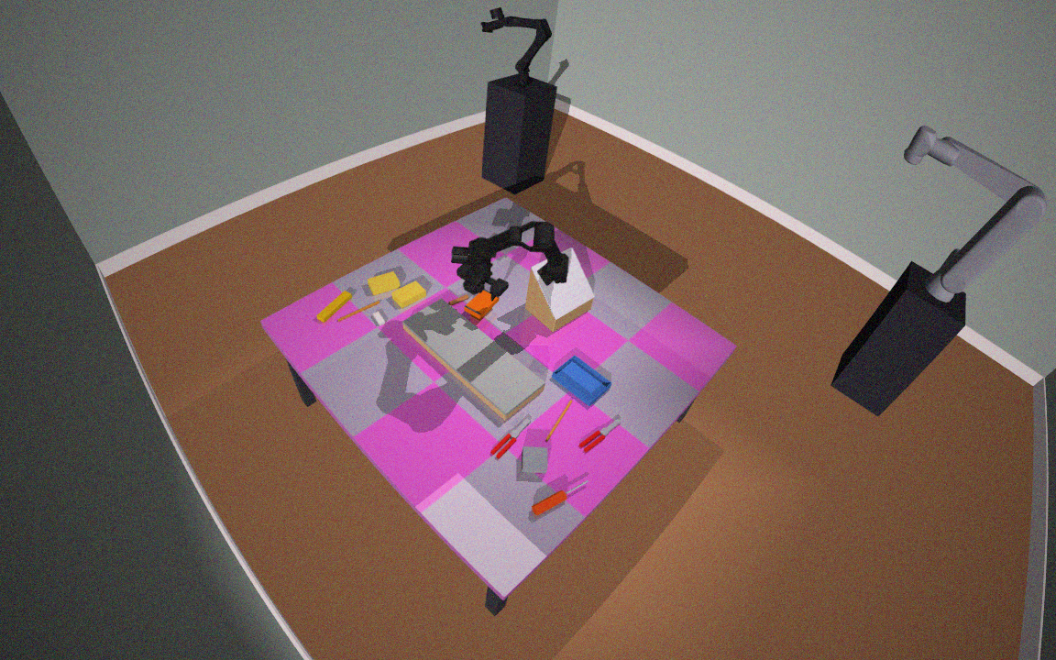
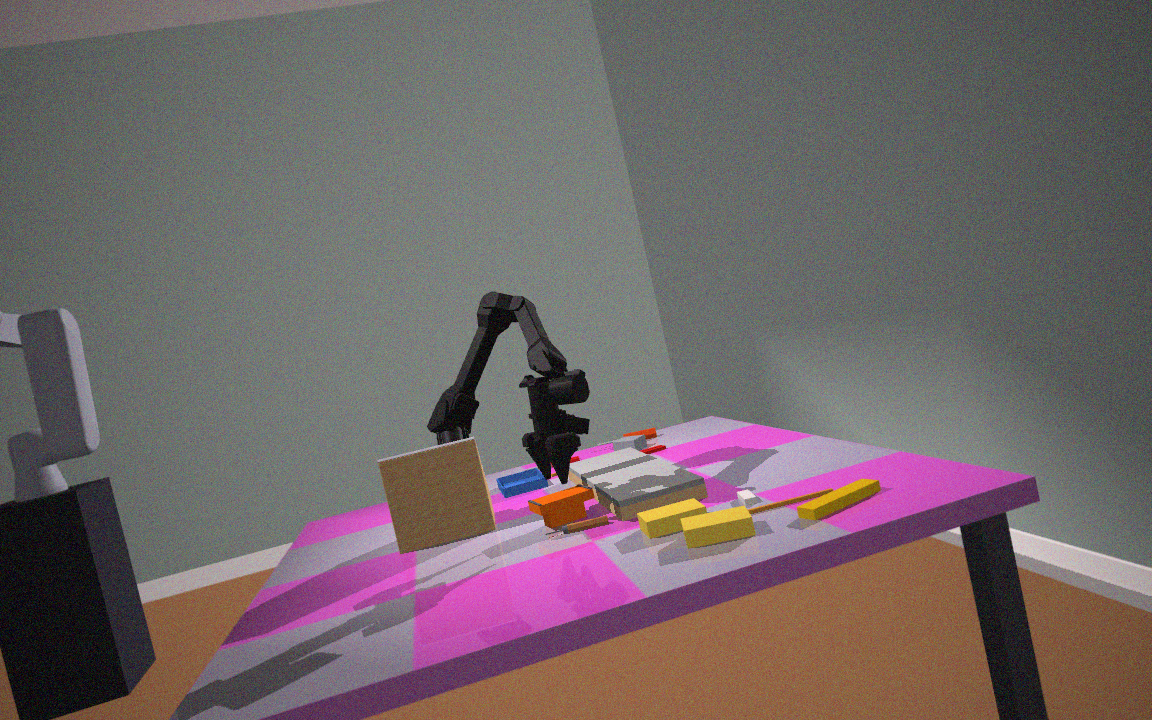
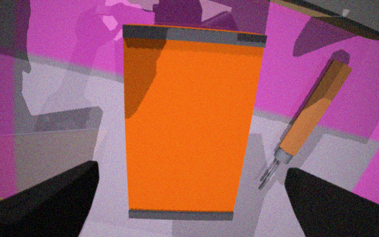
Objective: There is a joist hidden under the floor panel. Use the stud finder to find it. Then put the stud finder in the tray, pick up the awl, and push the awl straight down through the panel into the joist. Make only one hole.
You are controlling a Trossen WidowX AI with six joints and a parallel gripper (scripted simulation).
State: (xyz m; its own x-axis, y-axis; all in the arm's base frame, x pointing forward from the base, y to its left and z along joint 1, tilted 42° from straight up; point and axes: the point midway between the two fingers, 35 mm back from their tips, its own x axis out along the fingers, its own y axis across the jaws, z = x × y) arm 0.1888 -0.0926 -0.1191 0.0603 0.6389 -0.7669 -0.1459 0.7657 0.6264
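The gripper [image 3: 189,197] is held wide apart and empty, poised directly above the orange stud finder [image 3: 189,125], whose body is framed between the two dark fingers without being touched. The stud finder is seen lying flat on the checkered table [image 1: 326,336], just off the end of the grey floor panel [image 1: 474,361]. The wooden-handled awl [image 3: 311,115] is noted just beside it; the blue tray [image 1: 581,380] sits well apart, past the panel's far end.

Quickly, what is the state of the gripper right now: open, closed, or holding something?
Gripper: open, holding nothing, poised above the flat orange rectangular stud finder, one black finger on each side and not touching it.
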